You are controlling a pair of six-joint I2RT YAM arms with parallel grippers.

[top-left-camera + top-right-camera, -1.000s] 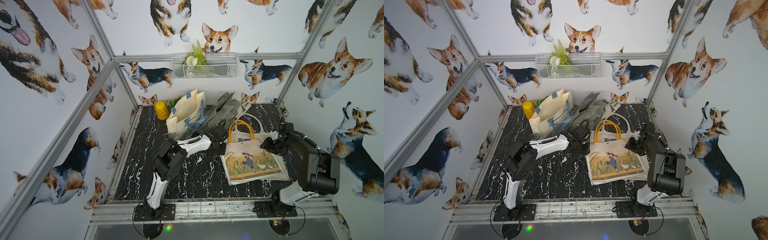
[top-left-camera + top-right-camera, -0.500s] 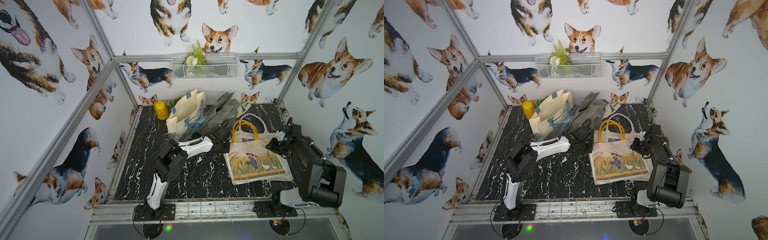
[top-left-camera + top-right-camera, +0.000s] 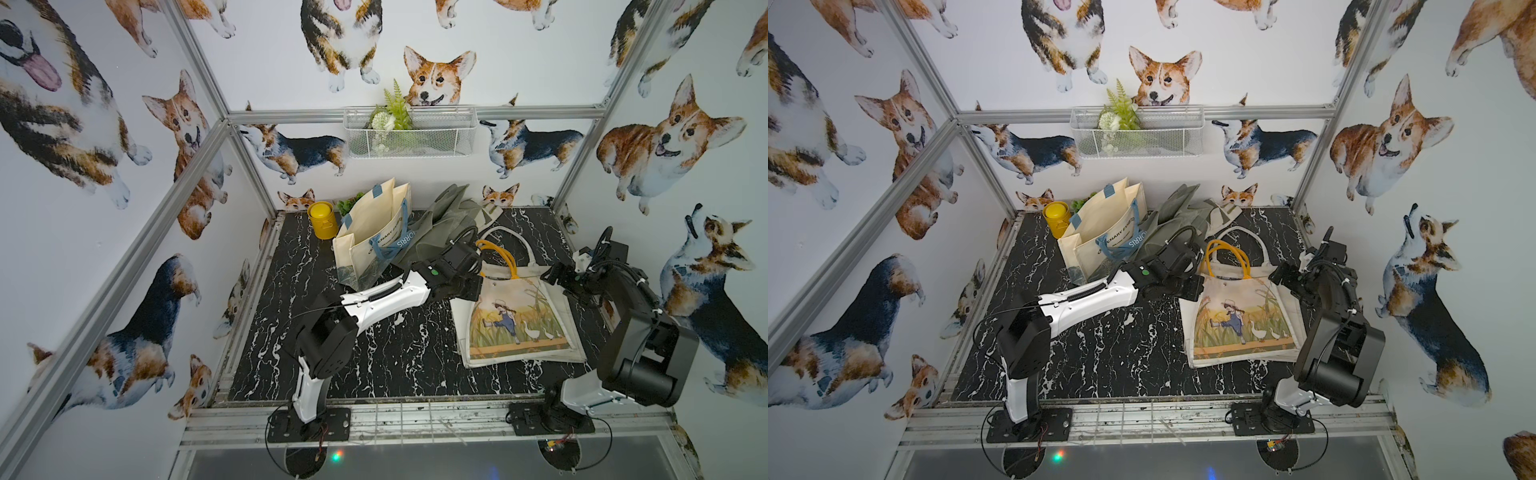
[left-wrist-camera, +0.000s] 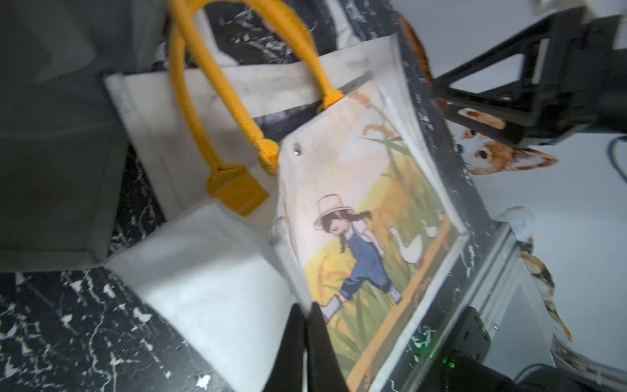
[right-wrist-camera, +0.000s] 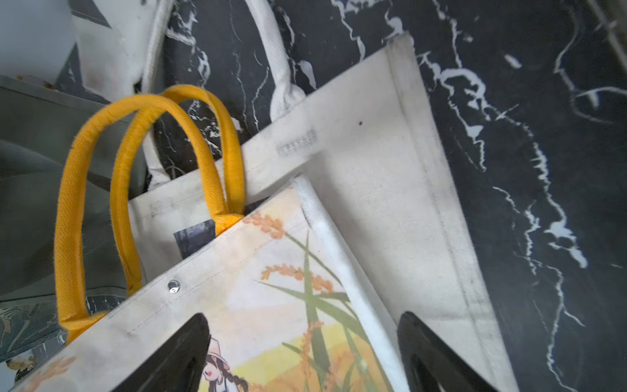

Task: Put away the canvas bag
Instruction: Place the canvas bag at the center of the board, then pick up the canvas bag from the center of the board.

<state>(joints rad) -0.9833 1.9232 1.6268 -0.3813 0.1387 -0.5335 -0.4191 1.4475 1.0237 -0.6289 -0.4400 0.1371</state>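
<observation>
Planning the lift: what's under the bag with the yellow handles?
A plain white bag lies under the picture bag, showing around its edges. Its middle is covered.

The canvas bag (image 3: pixel 515 320) lies flat on the right half of the tabletop (image 3: pixel 374 365), on top of a tote (image 3: pixel 571 320) that sticks out behind it and to its right. The left hand (image 3: pixel 469 287) is at the bag's rear left corner, and the right hand (image 3: pixel 559 276) is over its rear right corner. At the back left a bag (image 3: pixel 374 237) stands upright, with a can (image 3: pixel 320 219) just to its left. A heap of bags (image 3: pixel 444 220) lies between the upright bag and the tote. A basket (image 3: pixel 457 137) hangs on the back wall, with a plant (image 3: pixel 395 112) in its left end.
</observation>
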